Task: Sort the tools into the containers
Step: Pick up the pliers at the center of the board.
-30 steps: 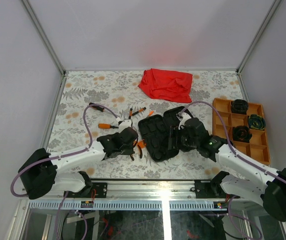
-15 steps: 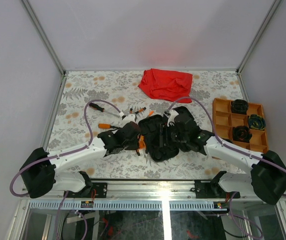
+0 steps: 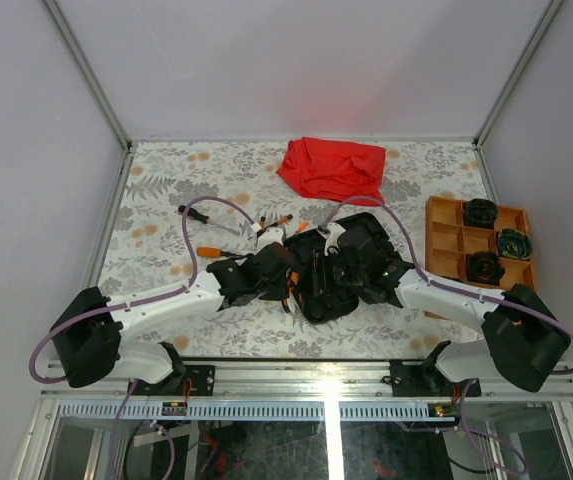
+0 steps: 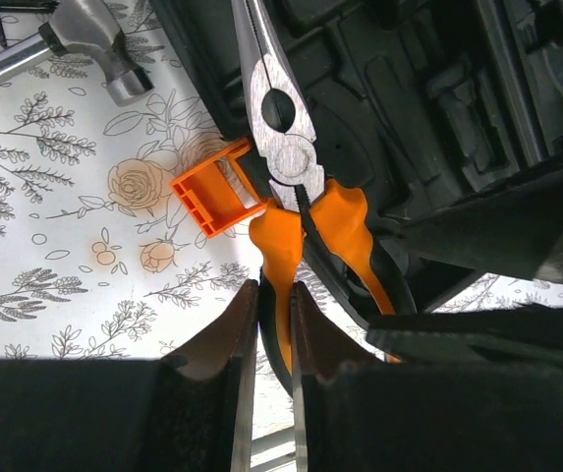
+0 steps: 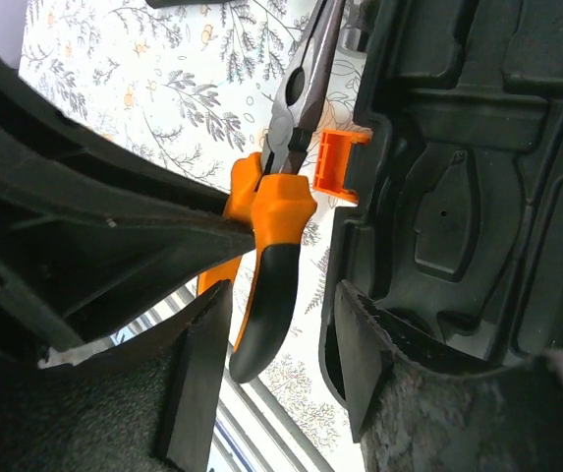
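Note:
Orange-and-black handled pliers (image 4: pixel 283 157) hang over the left rim of the open black case (image 4: pixel 438 98), by its orange latch (image 4: pixel 212 189). My left gripper (image 4: pixel 274 313) is shut on one pliers handle. In the right wrist view my right gripper (image 5: pixel 276 366) stands open astride the other handle of the pliers (image 5: pixel 273 265), with a gap on each side. From above, both grippers, left (image 3: pixel 274 280) and right (image 3: pixel 311 275), meet at the case (image 3: pixel 366 235). The orange tray (image 3: pixel 436 228) lies at the right. A hammer (image 4: pixel 94 39) and screwdrivers (image 3: pixel 206 214) lie on the table.
A red cloth (image 3: pixel 331 168) is crumpled at the back. Three of the tray's compartments hold dark round items (image 3: pixel 484 266). More small tools (image 3: pixel 271 224) lie just behind the case's left corner. Both arms' cables arch over the table.
My right gripper has swung left across the case to the pliers and its jaws have narrowed. The left gripper has carried the pliers rightward onto the case's edge.

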### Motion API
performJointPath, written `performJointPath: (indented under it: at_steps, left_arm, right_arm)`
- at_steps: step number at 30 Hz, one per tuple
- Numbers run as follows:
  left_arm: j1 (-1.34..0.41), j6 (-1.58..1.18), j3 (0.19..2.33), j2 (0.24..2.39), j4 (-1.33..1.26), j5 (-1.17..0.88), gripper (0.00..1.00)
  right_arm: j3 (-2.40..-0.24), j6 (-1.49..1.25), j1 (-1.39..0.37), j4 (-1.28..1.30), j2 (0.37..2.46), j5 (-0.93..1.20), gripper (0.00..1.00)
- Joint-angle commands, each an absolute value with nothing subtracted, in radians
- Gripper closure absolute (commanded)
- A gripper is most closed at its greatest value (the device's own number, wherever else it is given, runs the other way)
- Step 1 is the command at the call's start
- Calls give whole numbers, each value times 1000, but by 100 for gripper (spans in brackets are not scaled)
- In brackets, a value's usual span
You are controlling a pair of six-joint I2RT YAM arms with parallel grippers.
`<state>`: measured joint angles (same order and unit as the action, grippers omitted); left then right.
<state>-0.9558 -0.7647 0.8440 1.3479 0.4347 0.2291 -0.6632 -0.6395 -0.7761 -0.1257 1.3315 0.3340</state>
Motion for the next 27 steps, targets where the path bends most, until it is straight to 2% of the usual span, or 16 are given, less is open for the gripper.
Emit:
performJointPath:
  at_steps: [1,3,8,10,13,16,19,22,27]
  left_arm:
    - [-971,-768,895,1344,366,232,100]
    - [-972,-769,896,1343,359,229,100]
    - [-974,-766,887,1340,343,222,100]
    - [-974,-767,878,1332,332,223,95]
    - [-975,-774,869,1320,309,220,79]
    - [-974,-784,866,1311,277,208,61]
    - [-973,-791,864,1300,246,190,49]
    - [-972,-801,859,1284,230,185,44]
    - [-948,-835,820,1258,237,212,44]
  right_arm:
    - [-712,-646,-788,-180,1366,338,49]
    - [-713,-651,-788,-189,1379,339,54]
    - [-717,-649,-790,-182,1375,320,77]
    - [-717,-640,-790,-162,1362,291,84]
    - [-721,-627,-789,-121,1336,252,92]
    - [-723,-628,-789,-69,1307,186,98]
    - [-715,-641,-788,-35,1269,109,100]
    - [-714,-648,-786,5,1236,28,100]
    - [-731,-579,-759,77,1224,-11,100]
